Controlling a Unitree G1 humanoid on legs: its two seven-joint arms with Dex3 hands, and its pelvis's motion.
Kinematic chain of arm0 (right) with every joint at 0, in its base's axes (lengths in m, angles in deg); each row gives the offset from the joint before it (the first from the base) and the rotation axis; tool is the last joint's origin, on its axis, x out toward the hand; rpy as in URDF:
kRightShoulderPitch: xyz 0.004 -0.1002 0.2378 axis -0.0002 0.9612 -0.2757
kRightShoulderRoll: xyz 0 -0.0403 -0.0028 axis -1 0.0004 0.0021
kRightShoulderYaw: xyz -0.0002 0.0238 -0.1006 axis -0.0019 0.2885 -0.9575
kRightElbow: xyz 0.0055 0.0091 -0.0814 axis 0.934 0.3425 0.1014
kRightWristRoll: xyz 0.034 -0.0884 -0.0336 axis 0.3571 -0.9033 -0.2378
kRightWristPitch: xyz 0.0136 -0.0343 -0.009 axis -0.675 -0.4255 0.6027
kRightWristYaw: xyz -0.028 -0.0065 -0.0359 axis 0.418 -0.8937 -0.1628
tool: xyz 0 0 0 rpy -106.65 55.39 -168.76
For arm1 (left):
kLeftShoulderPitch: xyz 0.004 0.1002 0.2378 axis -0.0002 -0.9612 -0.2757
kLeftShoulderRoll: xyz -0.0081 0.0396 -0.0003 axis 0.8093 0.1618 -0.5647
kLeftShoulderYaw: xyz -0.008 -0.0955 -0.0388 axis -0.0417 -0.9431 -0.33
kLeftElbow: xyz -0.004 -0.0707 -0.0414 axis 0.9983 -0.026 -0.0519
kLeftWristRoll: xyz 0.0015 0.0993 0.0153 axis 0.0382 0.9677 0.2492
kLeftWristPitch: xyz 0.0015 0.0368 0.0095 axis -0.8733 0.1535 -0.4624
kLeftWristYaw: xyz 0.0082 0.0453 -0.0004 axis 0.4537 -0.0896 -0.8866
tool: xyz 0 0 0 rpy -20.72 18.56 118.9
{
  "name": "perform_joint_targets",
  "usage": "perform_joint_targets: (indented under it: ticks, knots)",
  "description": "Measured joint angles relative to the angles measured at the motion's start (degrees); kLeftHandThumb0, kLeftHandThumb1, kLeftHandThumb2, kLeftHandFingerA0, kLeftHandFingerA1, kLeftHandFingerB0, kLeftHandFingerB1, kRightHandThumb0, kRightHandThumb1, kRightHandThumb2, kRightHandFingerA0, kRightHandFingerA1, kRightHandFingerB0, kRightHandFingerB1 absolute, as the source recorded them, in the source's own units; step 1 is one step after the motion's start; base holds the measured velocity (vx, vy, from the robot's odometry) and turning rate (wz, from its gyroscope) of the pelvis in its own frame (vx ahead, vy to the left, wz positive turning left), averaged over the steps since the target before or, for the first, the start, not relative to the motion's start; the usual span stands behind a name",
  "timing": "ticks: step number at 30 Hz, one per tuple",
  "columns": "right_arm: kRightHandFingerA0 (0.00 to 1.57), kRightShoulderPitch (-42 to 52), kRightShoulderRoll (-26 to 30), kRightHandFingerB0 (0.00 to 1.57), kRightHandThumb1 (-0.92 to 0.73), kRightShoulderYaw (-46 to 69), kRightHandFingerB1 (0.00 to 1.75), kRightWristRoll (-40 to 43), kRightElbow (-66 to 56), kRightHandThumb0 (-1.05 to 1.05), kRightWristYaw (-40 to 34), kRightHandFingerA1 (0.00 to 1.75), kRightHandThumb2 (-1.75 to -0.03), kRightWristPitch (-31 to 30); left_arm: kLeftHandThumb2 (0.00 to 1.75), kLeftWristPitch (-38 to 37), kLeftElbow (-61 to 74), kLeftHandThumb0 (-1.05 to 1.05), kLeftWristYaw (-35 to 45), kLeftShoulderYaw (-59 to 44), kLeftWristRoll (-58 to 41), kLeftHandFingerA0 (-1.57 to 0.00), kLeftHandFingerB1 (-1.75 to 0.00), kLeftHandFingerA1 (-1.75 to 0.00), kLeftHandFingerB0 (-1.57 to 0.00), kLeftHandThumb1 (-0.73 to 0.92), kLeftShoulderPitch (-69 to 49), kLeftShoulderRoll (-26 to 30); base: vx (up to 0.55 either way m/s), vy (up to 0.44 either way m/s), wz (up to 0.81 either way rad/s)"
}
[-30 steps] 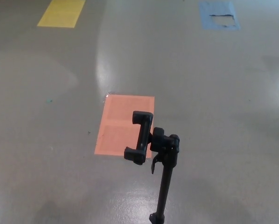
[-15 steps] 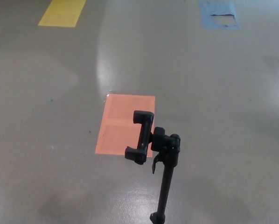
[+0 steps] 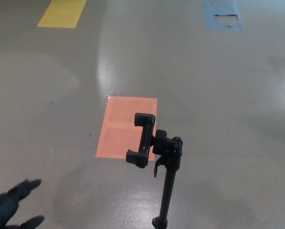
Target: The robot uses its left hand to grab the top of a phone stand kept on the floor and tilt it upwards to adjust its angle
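Observation:
A black phone stand rises from the grey floor at the lower middle of the head view. Its empty clamp head sits at the top of the pole, turned to the left and holding no phone. My left hand shows at the bottom left corner, open with its fingers spread. It is well to the left of the clamp and apart from it. My right hand does not show.
An orange rectangle is marked on the floor just behind the clamp. A yellow patch lies at the far left and a blue one at the far right. Glare spots sit on the glossy floor.
My left hand has come into view at the bottom left corner. The stand has kept its place and angle; the picture has shifted only slightly.

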Motion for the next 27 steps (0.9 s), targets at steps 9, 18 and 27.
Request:
perform_joint_targets:
  ticks: [9,18,27]
  knots:
    - [0.17,-0.17,0.0,0.18,-0.76,0.01,0.29,-0.02,0.0,-0.62,0.26,0.36,-0.63,0.0,0.64,-1.0,15.17,-0.66,-0.1,0.75,2.98,-0.39,-0.26,-0.35,-0.09,0.81,-0.1,2.64,0.0,0.0,0.0]
    - [0.14,-1.21,0.17,0.17,-0.79,-0.03,0.32,-0.08,0.11,-0.64,0.91,0.38,-0.67,-0.05,0.99,-2.42,32.71,-0.37,0.45,1.66,9.07,0.0,-0.49,-0.46,0.0,0.4,3.11,7.59,0.0,0.0,0.0]
    - [0.18,-1.87,0.53,0.21,-0.76,-0.31,0.31,-0.24,0.37,-0.63,1.75,0.37,-0.63,-0.2,0.94,-3.59,33.48,-0.81,0.49,3.72,15.22,-0.11,-0.24,-0.42,-0.03,0.61,8.9,8.29,0.0,0.0,0.0]
